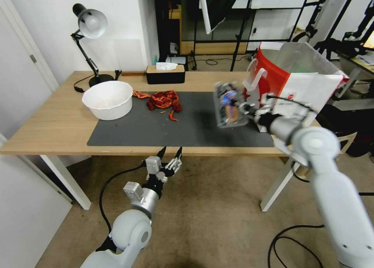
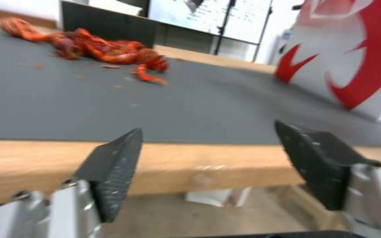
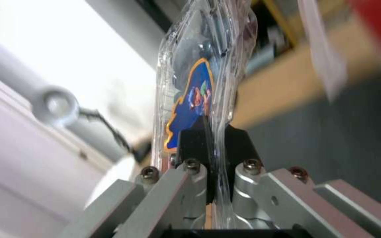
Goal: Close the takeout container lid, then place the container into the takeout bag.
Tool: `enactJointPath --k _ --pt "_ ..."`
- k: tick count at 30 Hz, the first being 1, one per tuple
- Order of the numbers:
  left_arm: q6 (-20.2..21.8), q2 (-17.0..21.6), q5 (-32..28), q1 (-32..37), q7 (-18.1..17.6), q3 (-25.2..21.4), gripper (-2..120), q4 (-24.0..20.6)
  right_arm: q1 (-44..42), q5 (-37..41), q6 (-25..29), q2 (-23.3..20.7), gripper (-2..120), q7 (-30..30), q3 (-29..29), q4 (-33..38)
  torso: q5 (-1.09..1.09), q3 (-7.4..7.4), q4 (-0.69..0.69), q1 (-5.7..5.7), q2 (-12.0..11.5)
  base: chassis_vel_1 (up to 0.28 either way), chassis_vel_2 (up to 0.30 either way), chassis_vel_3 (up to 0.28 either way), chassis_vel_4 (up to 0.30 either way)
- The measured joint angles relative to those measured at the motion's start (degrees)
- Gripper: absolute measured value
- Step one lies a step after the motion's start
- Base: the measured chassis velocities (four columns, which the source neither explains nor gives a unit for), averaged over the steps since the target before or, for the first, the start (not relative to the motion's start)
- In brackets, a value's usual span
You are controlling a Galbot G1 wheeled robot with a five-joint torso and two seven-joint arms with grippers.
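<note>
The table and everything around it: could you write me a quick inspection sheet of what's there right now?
Surface: wooden table with a dark mat.
Job's things: takeout container held above the mat, beside the upright takeout bag.
Clutter: white bowl, red scraps, tissue box, desk lamp.
Grippers: right gripper shut on the container; left gripper open, at the table's near edge.
Cables: black cable along the left arm; more on the floor.
Surroundings: black racks behind the table.

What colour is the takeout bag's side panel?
Red, on the takeout bag; clearest in the head view.
</note>
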Motion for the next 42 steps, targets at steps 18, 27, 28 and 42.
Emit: enactJointPath --k 18,27,28,42 --pt "-10.15 -2.92 11.57 9.78 -1.88 -7.40 100 3.41 19.07 -17.63 22.02 -11.09 0 -5.55 1.16 -12.94 0.00 0.01 0.07 0.00 0.00 0.000 0.000 0.000 0.000" --pt "-10.65 -3.32 11.47 10.39 -1.85 -8.33 100 3.62 20.18 -27.30 23.46 -11.01 0 -6.47 -0.94 -17.48 0.00 0.01 0.07 0.01 0.00 0.000 0.000 0.000 0.000" --pt "-10.66 -3.38 11.47 10.44 -1.84 -8.33 100 3.65 20.09 -27.55 23.22 -10.89 0 -6.28 -1.04 -17.55 -0.01 0.01 0.07 0.00 0.00 0.000 0.000 0.000 0.000" --pt "-10.19 -3.24 11.41 10.15 -2.35 -8.72 100 2.85 18.26 -19.80 13.85 -8.81 45 2.97 0.09 -17.12 0.00 0.01 0.07 0.00 0.00 0.000 0.000 0.000 0.000"
